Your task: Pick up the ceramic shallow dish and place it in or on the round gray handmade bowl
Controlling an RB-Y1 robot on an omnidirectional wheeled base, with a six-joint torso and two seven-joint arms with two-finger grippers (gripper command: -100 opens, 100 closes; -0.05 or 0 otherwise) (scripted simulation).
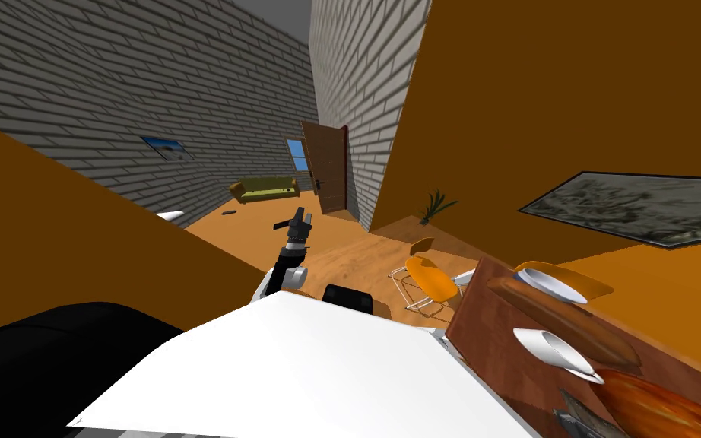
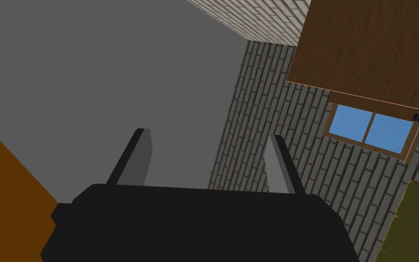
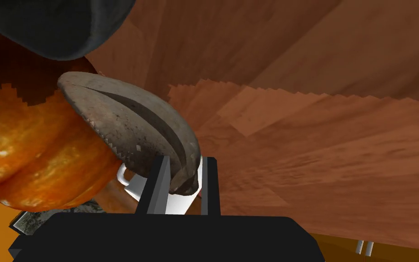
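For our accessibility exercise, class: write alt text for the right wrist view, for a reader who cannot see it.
The right gripper has its fingers shut on the rim of a grey shallow dish. A glossy orange object sits close beside the dish, and a brown wooden table spreads out behind them.

"What stood on the wooden table [image 1: 486,327]?"
"A white plate [image 1: 550,284] at the tabletop's far edge, then a long brown loaf [image 1: 569,323] and a white cup [image 1: 558,351]."
"And nearer?"
"A glossy orange lump [image 1: 657,411], with a dark grey round bowl [image 3: 54,27] beside it."
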